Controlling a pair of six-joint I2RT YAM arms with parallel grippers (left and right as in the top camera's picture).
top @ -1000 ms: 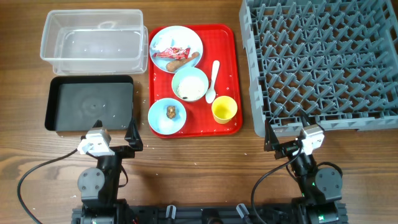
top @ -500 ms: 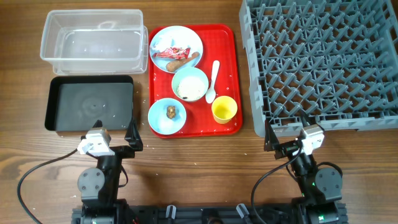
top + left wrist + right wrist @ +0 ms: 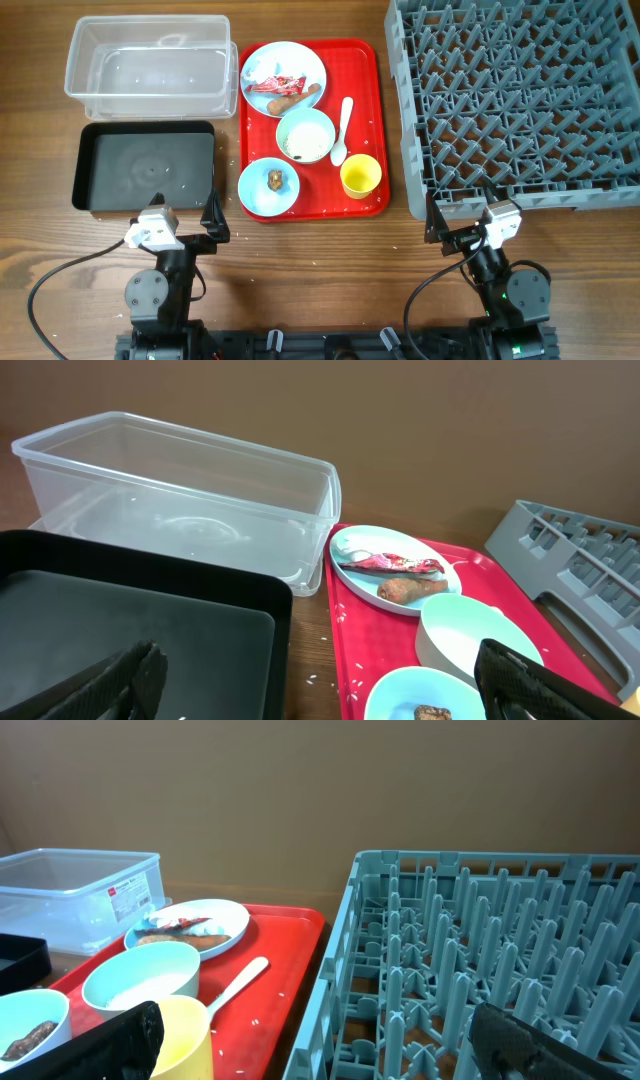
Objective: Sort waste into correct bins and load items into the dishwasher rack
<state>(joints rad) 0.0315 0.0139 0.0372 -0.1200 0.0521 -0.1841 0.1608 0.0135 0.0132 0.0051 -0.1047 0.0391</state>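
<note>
progress: nothing looks sorted or loaded yet; the task seems to be at its very start
red tray (image 3: pixel 377 95): landmark; every dish and scrap sits on it
plate (image 3: pixel 303 56): far end of red tray, carrying red wrapper (image 3: pixel 276 83), crumpled tissue (image 3: pixel 261 68) and carrot-like stick (image 3: pixel 294 101)
middle bowl (image 3: pixel 314 128): centre of red tray, rice grains (image 3: pixel 296 150) inside
near bowl (image 3: pixel 257 190): near-left corner of red tray, brown lump (image 3: pixel 275 179) in it
yellow cup (image 3: pixel 360 176): near-right corner of red tray, upright
white spoon (image 3: pixel 343 130): flat on red tray, just right of middle bowl
clear tub (image 3: pixel 150 28): left of red tray, far side; no waste seen in it
black tub (image 3: pixel 82 170): left of red tray, near side; no waste in it
rack (image 3: pixel 510 95): right of red tray; no dish among its pegs
left gripper (image 3: pixel 183 210): jaws spread wide, holding nothing, just left of the red tray's near-left corner
right gripper (image 3: pixel 460 210): jaws spread wide, empty, right of red tray, at the rack's near edge
left to do: all waste to the tubs, then plate, both bowls, cup and spoon to the rack
</note>
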